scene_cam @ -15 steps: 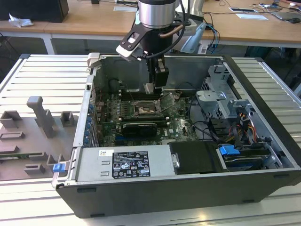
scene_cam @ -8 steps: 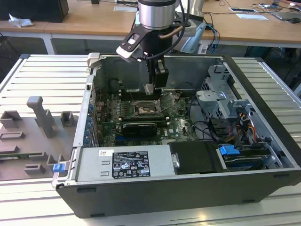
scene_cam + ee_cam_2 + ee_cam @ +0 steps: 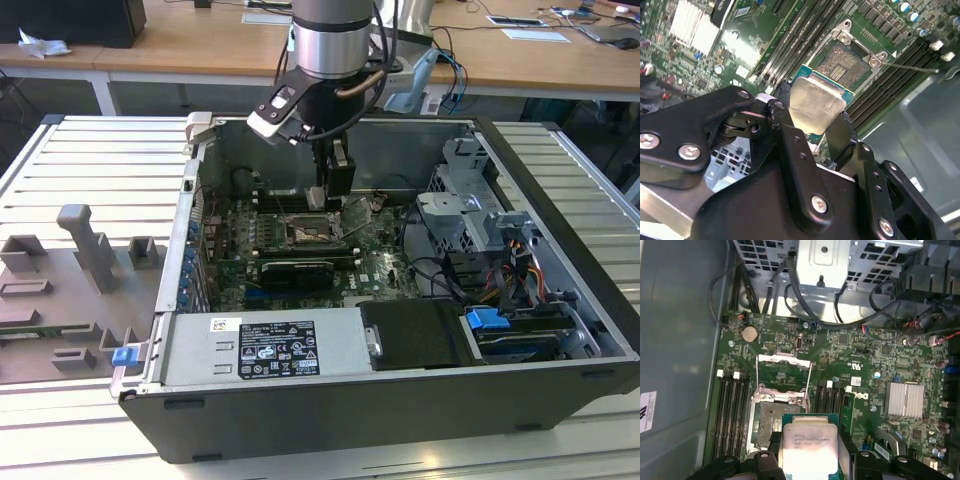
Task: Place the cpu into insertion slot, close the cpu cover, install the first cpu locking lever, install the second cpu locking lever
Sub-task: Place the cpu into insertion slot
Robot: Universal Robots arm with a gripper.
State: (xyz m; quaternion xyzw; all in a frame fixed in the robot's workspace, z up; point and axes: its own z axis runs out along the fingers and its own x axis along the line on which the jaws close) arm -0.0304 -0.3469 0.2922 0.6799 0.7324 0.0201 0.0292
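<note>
In the exterior view your arm reaches down into the open case [image 3: 330,420] on the worktop [image 3: 80,160]. The gripper [image 3: 325,195] hangs just above the slot [image 3: 318,232] on the green board [image 3: 385,265]. From here you can see the silver chip it carries.

In the second wrist view the gripper [image 3: 816,122] is clamped on the cpu [image 3: 817,102]. One black finger [image 3: 790,140] presses one edge of the chip and its twin presses the opposite edge, and the silver top faces the camera. The slot [image 3: 845,62] lies open beyond the chip's far edge, near it but apart, with its dark contact field bare. Memory slots [image 3: 807,35] run alongside.

In the first wrist view the cpu [image 3: 807,440] sits pinched in the gripper [image 3: 809,455], not yet in the slot [image 3: 767,422]. It covers one corner of the slot and stands off to one side of the rest. The cover [image 3: 785,358] is swung back off the slot, and you can see the board through its cut-out centre
</note>
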